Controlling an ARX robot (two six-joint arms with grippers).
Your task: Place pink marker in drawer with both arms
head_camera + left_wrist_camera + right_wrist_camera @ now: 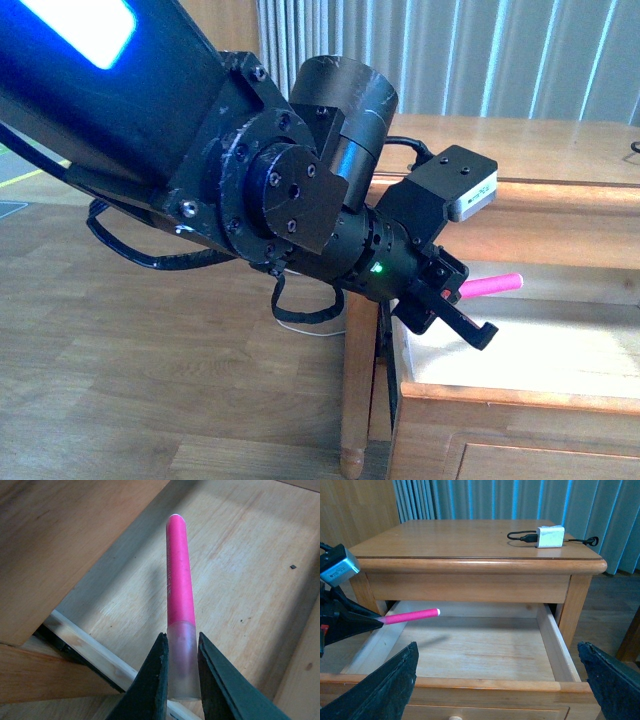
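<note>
My left gripper (462, 305) is shut on the pale end of the pink marker (490, 286) and holds it level above the open drawer (530, 395). In the left wrist view the marker (180, 585) points away from the jaws over the drawer's pale floor (240, 580). In the right wrist view the marker (412, 615) hangs over the left side of the drawer (470, 650), held by the left gripper (372, 621). My right gripper (495, 680) is open wide and empty, in front of the drawer's front panel (470, 685).
The wooden cabinet (470, 545) carries a small white box with a black cable (550, 536) on its top. Striped curtains (520, 500) hang behind. A cabinet leg (358, 390) stands beside the drawer. The left arm's bulk (200, 150) fills much of the front view.
</note>
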